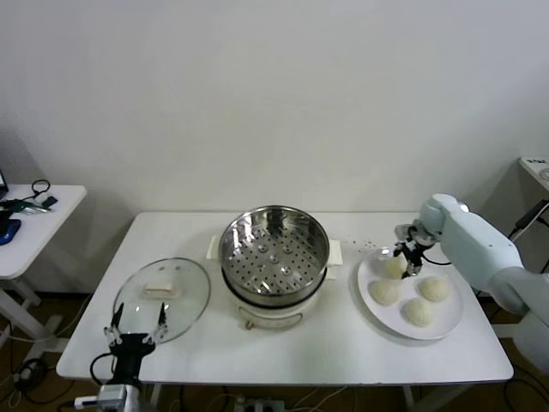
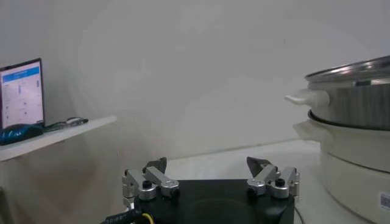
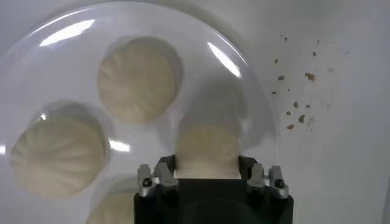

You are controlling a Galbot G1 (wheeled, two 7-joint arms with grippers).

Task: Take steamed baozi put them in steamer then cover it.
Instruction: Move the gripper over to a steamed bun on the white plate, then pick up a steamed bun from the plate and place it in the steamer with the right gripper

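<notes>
Right tool clamps a baozi on the plate.

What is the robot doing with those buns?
The right gripper has shut on one bun on the white plate, where three more buns sit. The steamer in the middle is open and has no buns in it yet. Its glass lid lies on the table, and the left gripper waits open beside it.
</notes>
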